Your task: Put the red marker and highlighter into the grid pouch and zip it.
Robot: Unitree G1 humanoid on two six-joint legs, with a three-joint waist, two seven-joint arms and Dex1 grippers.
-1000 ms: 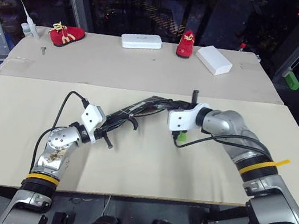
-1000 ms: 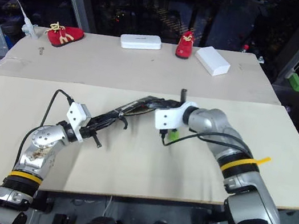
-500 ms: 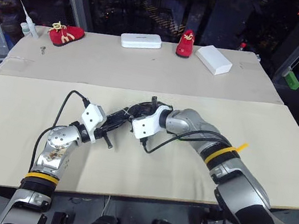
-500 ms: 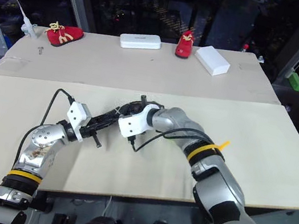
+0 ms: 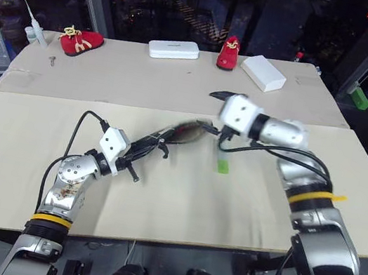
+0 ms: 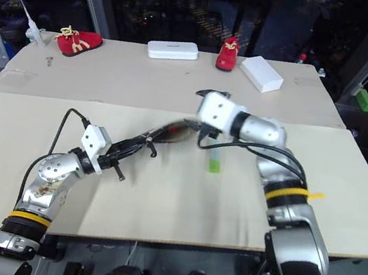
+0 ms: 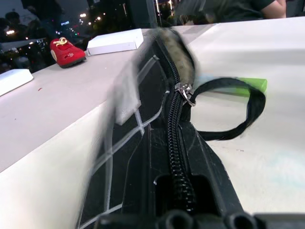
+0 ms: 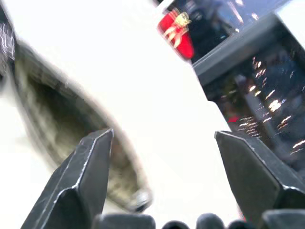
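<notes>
Table [image 5: 39, 148], largest: pouch [image 5: 183, 133] is held up over mid-table with its mouth gaping. Left gripper [image 5: 161, 146] is clamped on the pouch's near-left end. Right gripper [image 5: 221, 95] hangs above the mouth, jaws wide, empty. Highlighter [image 5: 223, 163] lies on the table just right of the pouch. Marker: can't tell where. Risks: a weak left grip lets the pouch shift; the highlighter may roll when pinched.

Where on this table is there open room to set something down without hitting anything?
The near board between the highlighter and the front edge is bare, as is its right end. The back strip is free between the white case and the left red shoe. It is crowded mid-table around the grid pouch and both grippers.
</notes>
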